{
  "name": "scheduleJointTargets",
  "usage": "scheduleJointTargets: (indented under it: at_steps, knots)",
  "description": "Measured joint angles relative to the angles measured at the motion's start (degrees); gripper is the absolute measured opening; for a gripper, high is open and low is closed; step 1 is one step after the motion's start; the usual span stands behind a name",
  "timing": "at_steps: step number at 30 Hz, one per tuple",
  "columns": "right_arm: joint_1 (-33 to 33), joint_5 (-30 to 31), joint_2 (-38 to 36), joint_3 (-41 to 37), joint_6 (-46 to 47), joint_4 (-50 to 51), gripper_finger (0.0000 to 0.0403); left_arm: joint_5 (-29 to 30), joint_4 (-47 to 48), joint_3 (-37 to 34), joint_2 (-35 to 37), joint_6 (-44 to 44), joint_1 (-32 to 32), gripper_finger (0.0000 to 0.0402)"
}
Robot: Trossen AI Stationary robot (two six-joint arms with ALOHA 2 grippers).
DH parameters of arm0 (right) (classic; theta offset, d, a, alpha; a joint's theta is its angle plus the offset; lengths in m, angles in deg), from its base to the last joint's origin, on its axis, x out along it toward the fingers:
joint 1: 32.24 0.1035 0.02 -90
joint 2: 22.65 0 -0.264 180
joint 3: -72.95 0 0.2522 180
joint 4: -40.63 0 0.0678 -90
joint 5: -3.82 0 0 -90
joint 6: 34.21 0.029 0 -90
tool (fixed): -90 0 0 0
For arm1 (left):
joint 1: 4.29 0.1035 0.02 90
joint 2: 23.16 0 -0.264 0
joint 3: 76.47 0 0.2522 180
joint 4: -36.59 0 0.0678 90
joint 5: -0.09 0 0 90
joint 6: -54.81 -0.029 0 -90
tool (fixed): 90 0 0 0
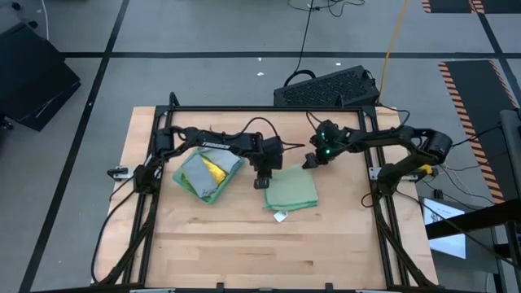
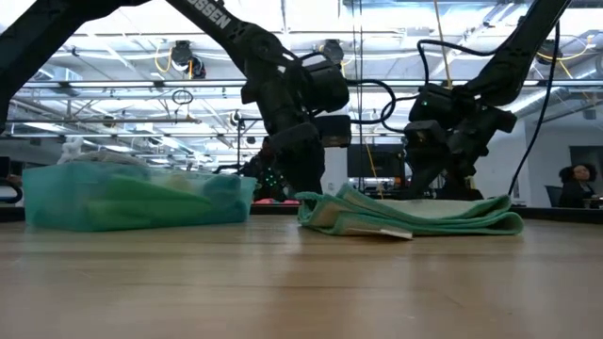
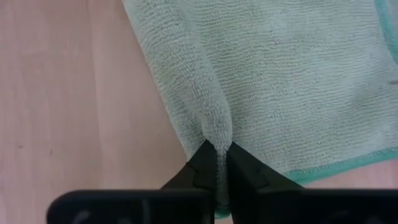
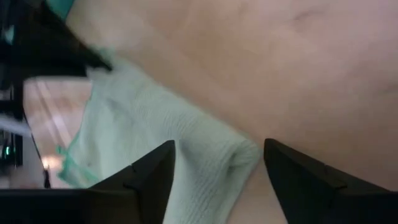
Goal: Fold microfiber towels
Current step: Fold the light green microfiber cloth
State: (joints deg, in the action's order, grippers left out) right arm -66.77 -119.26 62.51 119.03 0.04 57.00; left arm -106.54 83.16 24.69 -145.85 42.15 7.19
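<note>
A pale sage green towel (image 1: pixel 291 193) lies folded on the wooden table near its middle; it also shows in the low view (image 2: pixel 415 215). My left gripper (image 1: pixel 262 181) is at the towel's far left corner, shut on the cloth (image 3: pixel 217 146). My right gripper (image 1: pixel 312 160) is at the towel's far right corner and open; a rounded corner of the cloth (image 4: pixel 239 155) lies between its two fingers (image 4: pixel 217 144). A teal bin of other towels (image 1: pixel 207 175), grey with a yellow one (image 1: pixel 214 169) between them, stands to the left. My left gripper pinches a raised ridge of the sage towel (image 3: pixel 216 127) between its two fingers, close to the teal-stitched edge. The fingers come from above, pointing down. The rest of the towel lies flat on the table. My right gripper: I cannot tell whether its open fingers touch the cloth.
The bin of towels shows as a see-through teal box (image 2: pixel 132 198) at the left in the low view. A white tag (image 1: pixel 280 216) sticks out at the sage towel's near edge. Bare wood (image 1: pixel 269 252) lies toward the near edge. A black keyboard-like box (image 1: pixel 330 85) sits beyond the far edge.
</note>
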Motion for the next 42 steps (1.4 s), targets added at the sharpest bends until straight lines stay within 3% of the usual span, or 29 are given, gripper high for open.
scheduleJointTargets:
  at_steps: [5,12,14,22,27,34,37,42]
  knots:
    - [2.4,-1.7,0.1,-0.2,-2.1,0.2,0.0177,2.8,0.0,0.0,0.0,0.8,-1.0,0.0029]
    - [2.3,-1.8,-0.1,-0.2,-4.5,-3.3,0.0024,4.7,-0.1,0.0,0.6,1.4,-1.2,0.0009]
    - [1.8,-2.0,-0.8,-0.2,-5.1,-3.7,0.0011,5.1,0.2,0.0,1.3,1.2,-1.2,0.0016]
    - [1.3,-3.0,-5.7,-0.2,-9.9,2.9,0.0063,7.8,-1.6,0.1,4.9,0.8,-1.3,0.0008]
    - [-3.1,-3.2,-9.6,-0.2,-10.9,7.5,0.0154,8.0,-3.2,0.1,4.9,-0.2,-2.3,0.0018]
    - [-11.5,-6.0,-9.6,-0.2,-10.9,9.6,0.0275,8.3,-3.5,0.1,4.9,-1.3,-3.4,0.0015]
    - [-12.1,-6.1,-8.4,-0.2,-12.0,5.2,0.0292,8.3,-3.5,0.1,4.9,-3.2,-3.4,0.0021]
    - [-11.4,-9.4,-3.3,0.6,-15.7,0.5,0.0283,8.3,-3.5,0.1,4.9,-4.2,-3.4,0.0007]
